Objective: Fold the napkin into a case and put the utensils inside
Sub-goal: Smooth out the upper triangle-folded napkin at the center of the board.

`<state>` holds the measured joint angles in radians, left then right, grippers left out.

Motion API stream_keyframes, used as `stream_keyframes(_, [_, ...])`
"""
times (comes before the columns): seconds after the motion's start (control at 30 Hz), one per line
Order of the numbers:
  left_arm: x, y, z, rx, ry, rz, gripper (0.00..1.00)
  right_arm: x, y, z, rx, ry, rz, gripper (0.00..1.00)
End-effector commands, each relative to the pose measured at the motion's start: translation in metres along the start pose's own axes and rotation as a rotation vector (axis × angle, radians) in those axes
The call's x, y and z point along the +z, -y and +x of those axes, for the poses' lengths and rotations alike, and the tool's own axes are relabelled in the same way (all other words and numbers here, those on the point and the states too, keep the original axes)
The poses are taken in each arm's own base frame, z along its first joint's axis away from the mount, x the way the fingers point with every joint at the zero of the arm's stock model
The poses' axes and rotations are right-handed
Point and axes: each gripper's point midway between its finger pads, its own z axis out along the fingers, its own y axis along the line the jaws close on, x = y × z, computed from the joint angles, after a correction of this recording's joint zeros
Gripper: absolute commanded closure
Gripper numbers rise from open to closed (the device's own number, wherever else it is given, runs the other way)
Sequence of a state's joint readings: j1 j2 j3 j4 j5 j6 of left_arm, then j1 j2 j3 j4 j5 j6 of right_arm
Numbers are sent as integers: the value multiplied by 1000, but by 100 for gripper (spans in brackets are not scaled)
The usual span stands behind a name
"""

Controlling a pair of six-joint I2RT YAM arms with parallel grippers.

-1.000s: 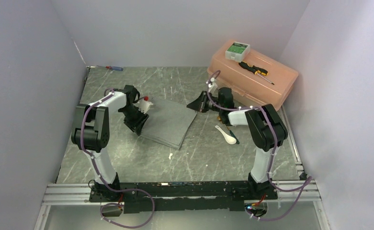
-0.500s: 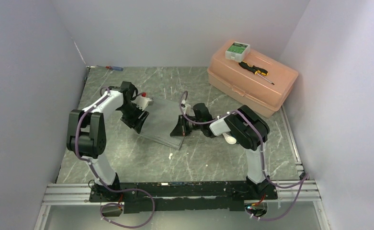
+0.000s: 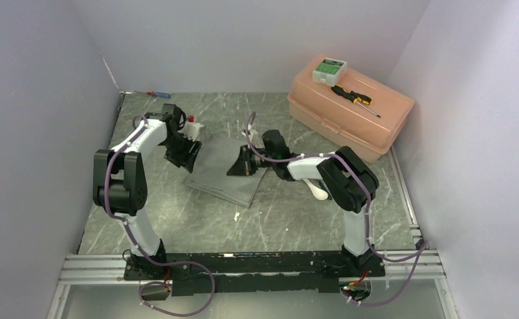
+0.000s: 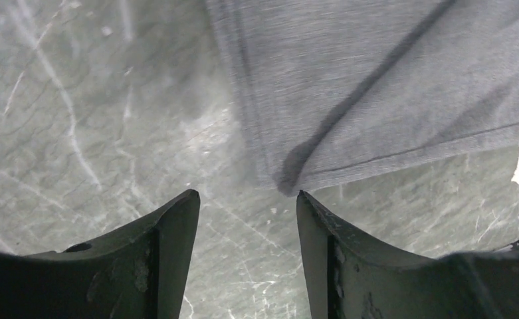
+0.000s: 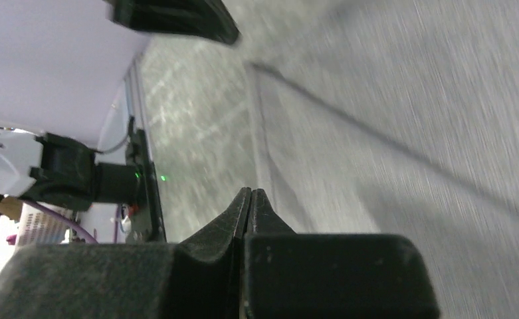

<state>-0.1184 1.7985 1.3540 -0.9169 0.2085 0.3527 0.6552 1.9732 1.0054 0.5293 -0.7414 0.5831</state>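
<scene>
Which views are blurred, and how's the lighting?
Right wrist: napkin and table smeared by motion blur, only the right claw sharp. Left wrist: fairly crisp. Top external: sharp, even light, soft shadows.

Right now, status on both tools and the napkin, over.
Left tool open, short of napkin corner. Right tool shut, over napkin. White spoon outside it.
</scene>
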Motion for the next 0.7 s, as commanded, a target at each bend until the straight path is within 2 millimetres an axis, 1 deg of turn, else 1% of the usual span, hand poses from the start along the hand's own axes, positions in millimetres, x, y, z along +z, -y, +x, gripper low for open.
stream_keyframes(0.0, [-25, -28, -18, -107, 102, -47, 37, 29, -28, -29, -51, 20, -97, 100])
stream_keyframes(0.07, [-39, -50, -19, -143, 135, -145, 34, 44, -28, -29, -37, 7, -128, 100])
stream_keyframes(0.17, [-62, -92, -17, -203, 180, -322, 30, 64, -17, -21, -3, -24, -135, 100])
stream_keyframes(0.27, [-84, -119, -16, -260, 234, -381, 27, 80, -2, -6, 33, -54, -116, 100])
stream_keyframes(0.33, [-98, -130, -17, -313, 275, -369, 26, 88, 8, 5, 39, -75, -89, 100])
stream_keyframes(0.43, [-112, -141, -14, -367, 307, -350, 24, 98, 22, 20, 42, -110, -51, 100])
stream_keyframes(0.5, [-121, -143, -15, -356, 341, -348, 23, 97, 21, 21, 53, -104, -61, 100])
stream_keyframes(0.57, [-136, -141, -18, -311, 400, -376, 21, 94, 12, 12, 38, -82, -69, 100])
stream_keyframes(0.6, [-143, -140, -22, -285, 443, -390, 19, 91, 3, 2, 15, -64, -75, 100])
stream_keyframes(0.63, [-149, -139, -23, -263, 470, -406, 11, 89, -3, -6, 1, -54, -80, 100])
stream_keyframes(0.67, [-152, -139, -24, -261, 486, -420, 6, 88, -10, -14, -15, -42, -87, 100])
